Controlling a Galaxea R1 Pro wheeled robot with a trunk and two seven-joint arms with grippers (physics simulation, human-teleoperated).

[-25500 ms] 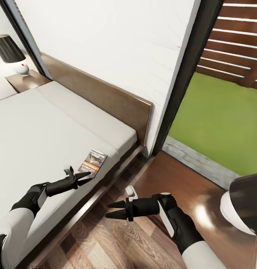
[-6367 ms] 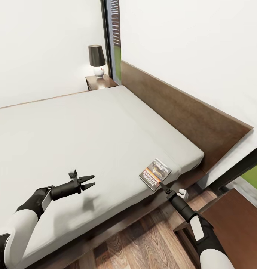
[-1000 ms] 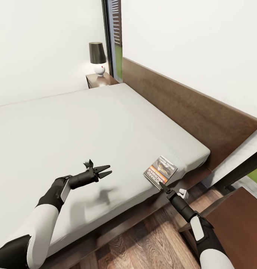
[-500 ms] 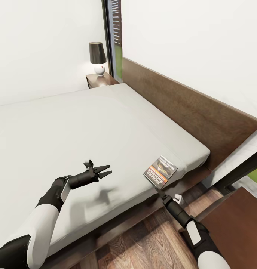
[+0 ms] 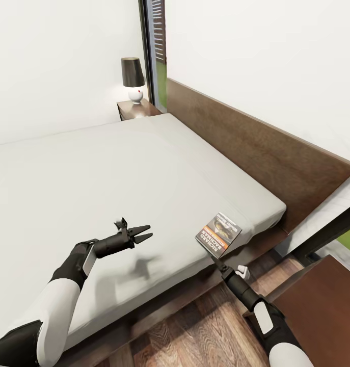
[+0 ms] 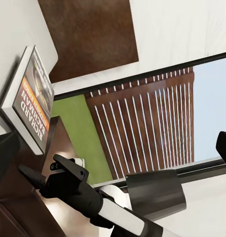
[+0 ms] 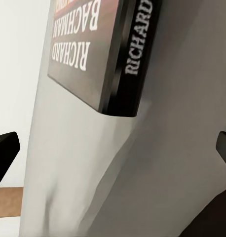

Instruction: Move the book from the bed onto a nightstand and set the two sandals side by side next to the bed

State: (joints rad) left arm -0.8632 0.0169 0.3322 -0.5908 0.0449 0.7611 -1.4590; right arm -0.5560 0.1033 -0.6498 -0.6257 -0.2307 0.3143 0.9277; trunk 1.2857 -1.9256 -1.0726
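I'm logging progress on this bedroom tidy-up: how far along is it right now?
Nothing looks finished. The book lies on the bed near its edge. The right gripper, open in its wrist view, points at the book from just short of it; the left gripper hovers open. Left: grasp the book, set it on a nightstand, then pair the sandals.

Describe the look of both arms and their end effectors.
Both arms have glossy white upper segments and black forearms. The left end effector has two slim, pointed black fingers. The right end effector is black and tapered, with a small white part beside its wrist.
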